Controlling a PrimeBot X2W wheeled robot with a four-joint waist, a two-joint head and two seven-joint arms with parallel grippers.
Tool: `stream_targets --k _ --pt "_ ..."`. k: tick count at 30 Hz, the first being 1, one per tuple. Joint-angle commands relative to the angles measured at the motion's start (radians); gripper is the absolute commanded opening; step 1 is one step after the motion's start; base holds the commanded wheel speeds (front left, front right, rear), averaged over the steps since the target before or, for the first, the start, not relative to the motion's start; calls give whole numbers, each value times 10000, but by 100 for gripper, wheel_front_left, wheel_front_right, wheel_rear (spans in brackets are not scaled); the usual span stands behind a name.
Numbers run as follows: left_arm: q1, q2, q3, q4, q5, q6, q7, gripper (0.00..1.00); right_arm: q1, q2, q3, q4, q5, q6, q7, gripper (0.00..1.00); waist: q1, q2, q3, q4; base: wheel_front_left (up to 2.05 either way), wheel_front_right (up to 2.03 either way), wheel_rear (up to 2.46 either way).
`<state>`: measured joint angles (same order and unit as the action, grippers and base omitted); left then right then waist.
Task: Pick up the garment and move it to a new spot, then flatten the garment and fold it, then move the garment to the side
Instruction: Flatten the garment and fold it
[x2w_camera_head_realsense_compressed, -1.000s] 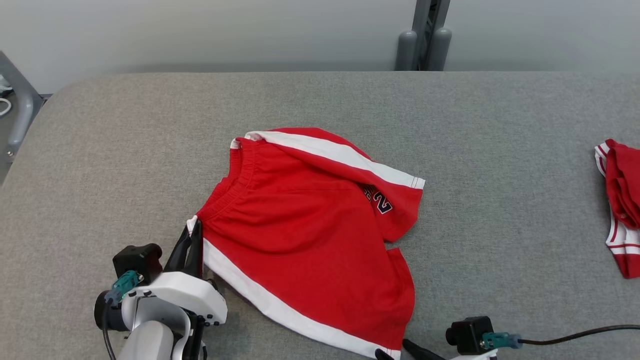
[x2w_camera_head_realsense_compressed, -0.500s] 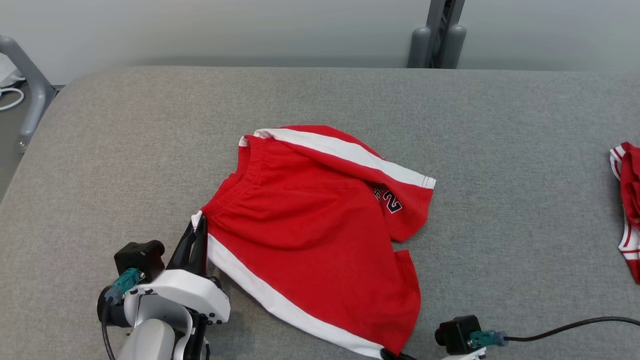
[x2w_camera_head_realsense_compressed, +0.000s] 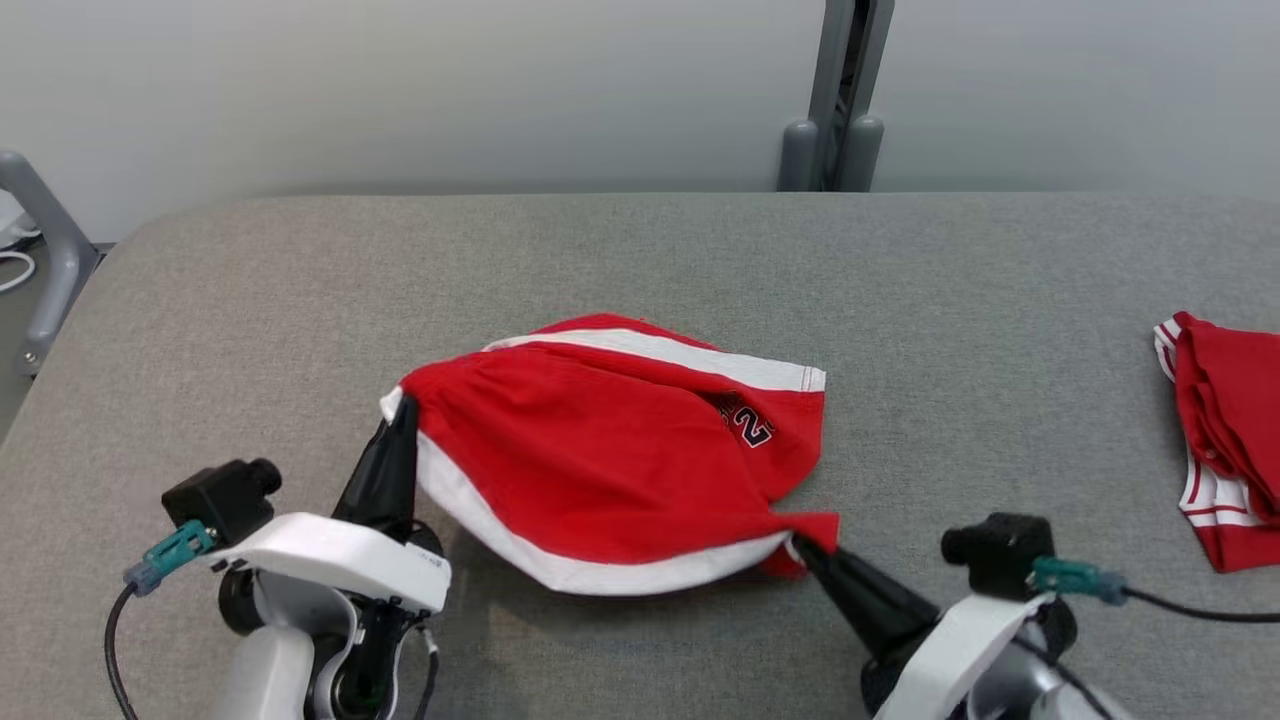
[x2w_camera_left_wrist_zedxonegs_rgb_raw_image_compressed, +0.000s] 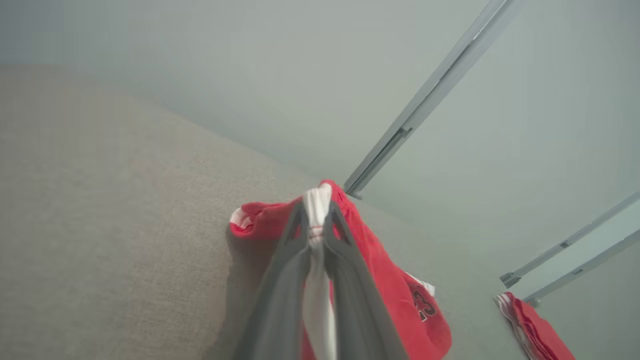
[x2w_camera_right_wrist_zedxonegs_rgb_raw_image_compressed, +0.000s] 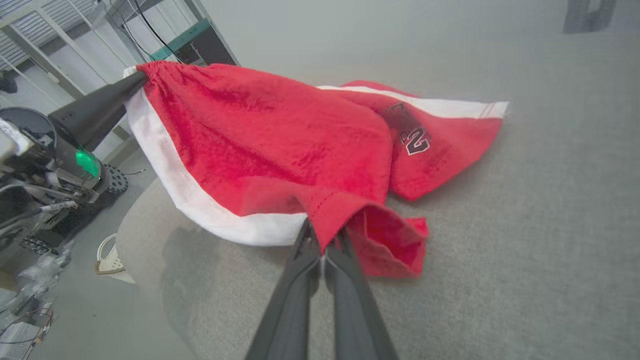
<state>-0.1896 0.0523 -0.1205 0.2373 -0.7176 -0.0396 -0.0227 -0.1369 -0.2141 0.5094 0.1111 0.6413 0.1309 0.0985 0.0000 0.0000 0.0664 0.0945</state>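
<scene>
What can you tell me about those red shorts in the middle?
The red shorts look like soft jersey knit, with white side stripes, a gathered waistband and a dark number print. The left pincer pinches a waistband corner, the right pincer a leg hem, holding that edge up; the far leg rests on the grey table.

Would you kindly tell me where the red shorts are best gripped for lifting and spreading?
Grip the shorts at both ends of the near white-striped side: the waistband corner and the leg hem corner, each from the robot's side. That edge runs the garment's whole length, so tensioning it should spread the cloth. The left gripper and right gripper are shut on exactly those corners.
</scene>
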Motion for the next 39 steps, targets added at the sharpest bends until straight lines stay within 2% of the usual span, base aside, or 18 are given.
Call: stream_targets --k 1,7,19,23,26,27,28,32,35,36,39 --pt "-139 8 -51 -197 -79 23 75 0 -206 -184 -152 -185 -18 -5 -94 0 0 0 -102 -64 0 0 0" --pt "-568 5 -275 -1716 -808 615 1016 0 -866 -434 -1319 -1442 -507 -5 -250 0 0 0 -383 -239 0 0 0" --pt "-1398 205 124 -3754 -1920 1983 3040 0 -1763 663 -3177 -2940 -1425 -5 369 0 0 0 -464 -729 0 0 0" --pt "-2180 338 145 -3879 -2172 2324 3803 0 -2442 805 -3465 -3025 -1878 -5 666 0 0 0 -136 -858 0 0 0" --pt "-3536 590 211 -3419 -2461 2751 4779 0 -3684 719 -3545 -2720 -2192 -5 1010 0 0 0 583 -996 0 0 0" --pt "-4509 679 239 -3013 -2536 3000 5213 0 -4565 690 -3537 -2432 -2150 -5 1172 0 0 0 1173 -1072 0 0 0" --pt "-5020 726 250 -2744 -2521 3072 5357 0 -5056 557 -3521 -2221 -2197 -5 1217 0 0 0 1458 -1098 0 0 0" --pt "-7225 976 5 -1674 -2187 2913 5605 0 -7221 533 -3396 -1167 -1711 -5 1224 0 0 0 2640 -1265 0 0 0" --pt "-8941 1094 -286 -748 -1730 2437 5329 0 -8968 42 -3003 -170 -1880 -6 798 0 0 0 3423 -1352 0 0 0" --pt "-9493 1110 -364 -426 -1604 2196 5135 0 -9500 69 -2917 246 -1853 -6 591 0 0 0 3661 -1396 0 0 0" --pt "-10896 1130 -118 706 -989 2105 3809 0 -10975 243 -2972 1367 -1982 -5 -296 0 0 0 4277 -1554 0 0 0"
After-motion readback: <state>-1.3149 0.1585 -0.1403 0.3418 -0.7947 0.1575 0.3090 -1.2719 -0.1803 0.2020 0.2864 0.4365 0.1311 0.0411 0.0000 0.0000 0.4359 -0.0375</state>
